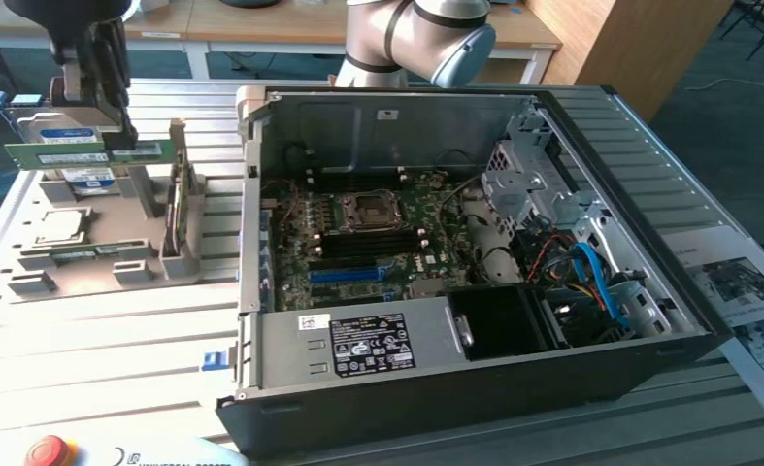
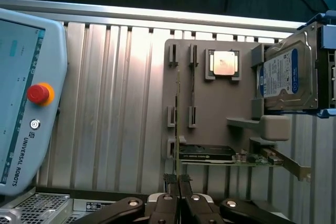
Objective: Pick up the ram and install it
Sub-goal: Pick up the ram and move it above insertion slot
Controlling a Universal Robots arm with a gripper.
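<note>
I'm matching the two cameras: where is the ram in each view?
Exterior view: the ram hangs level from the gripper, at the exterior view's upper left.
Wrist view: the ram is edge-on, a thin line running out from the gripper.
Shared landmark: the square silver chip.

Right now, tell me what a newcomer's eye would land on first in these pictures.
The open computer case with its green motherboard dominates the middle of the exterior view. At that view's upper left, the claw holds the ram above a grey parts tray.
</note>
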